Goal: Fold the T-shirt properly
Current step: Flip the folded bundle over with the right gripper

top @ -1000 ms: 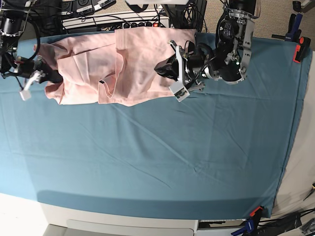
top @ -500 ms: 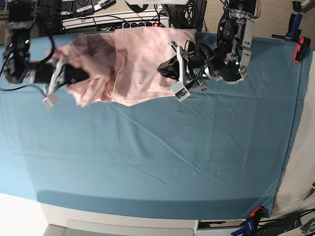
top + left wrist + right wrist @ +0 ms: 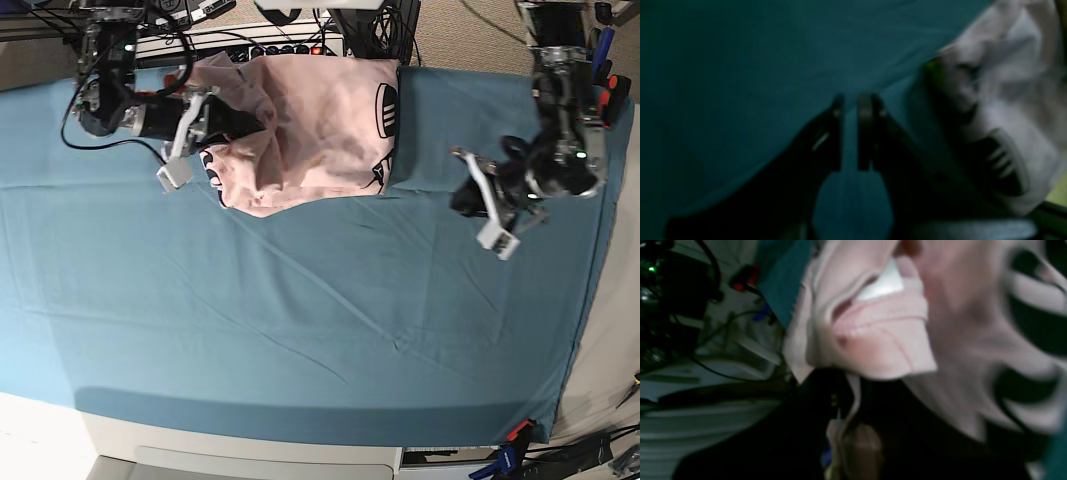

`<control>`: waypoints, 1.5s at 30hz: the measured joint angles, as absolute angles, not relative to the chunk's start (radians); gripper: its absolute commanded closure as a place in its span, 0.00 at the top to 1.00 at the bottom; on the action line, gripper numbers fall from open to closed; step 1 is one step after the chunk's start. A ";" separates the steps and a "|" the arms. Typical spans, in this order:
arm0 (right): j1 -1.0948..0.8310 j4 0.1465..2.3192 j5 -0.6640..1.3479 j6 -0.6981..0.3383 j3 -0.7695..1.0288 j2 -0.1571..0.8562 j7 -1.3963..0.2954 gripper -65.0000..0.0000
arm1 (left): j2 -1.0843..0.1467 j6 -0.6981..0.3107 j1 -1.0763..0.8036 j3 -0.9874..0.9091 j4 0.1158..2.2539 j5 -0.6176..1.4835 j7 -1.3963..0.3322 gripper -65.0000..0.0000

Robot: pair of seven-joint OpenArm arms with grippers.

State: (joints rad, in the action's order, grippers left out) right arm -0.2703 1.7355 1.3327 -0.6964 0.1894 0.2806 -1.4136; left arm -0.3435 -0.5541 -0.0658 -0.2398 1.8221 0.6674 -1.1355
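The T-shirt (image 3: 310,130) lies bunched at the far edge of the surface (image 3: 300,320), left of centre, on the teal cloth (image 3: 330,300) that covers it. It is gathered into a rough heap, with several layers overlapping. Black lettering shows on its right edge in the base view and fills the right side of the right wrist view.

The right gripper (image 3: 232,120) is at the far left of the scene, its tip buried in the left part of the heap. In the right wrist view its fingers (image 3: 840,396) are clenched on a fold of pink fabric; a hemmed edge (image 3: 880,320) of the T-shirt hangs just above them, with a white label (image 3: 883,285) showing. The view is blurred.

The left gripper (image 3: 465,198) is at the far right of the scene, well apart from the T-shirt and over bare teal cloth. In the left wrist view its fingers (image 3: 836,133) stand nearly together with a narrow gap, and nothing lies between them. The T-shirt's lettered edge shows at the right of that view, blurred.

Cables and a power strip (image 3: 250,45) lie beyond the far edge. A red clamp (image 3: 607,100) sits at the far right corner of the cloth.
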 measured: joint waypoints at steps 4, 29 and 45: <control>-0.245 1.736 1.332 -0.697 0.189 0.209 -1.415 0.00 | -0.384 -0.554 -0.065 -0.287 1.822 0.678 -1.135 0.13; -0.205 1.736 1.076 -0.696 -0.014 0.035 -1.400 0.00 | -0.399 -0.554 -0.067 -0.294 1.822 0.683 -1.136 0.13; -0.194 1.735 1.031 -0.693 -0.016 -0.019 -1.304 0.42 | -0.399 -0.554 -0.094 -0.294 1.822 0.694 -1.134 0.13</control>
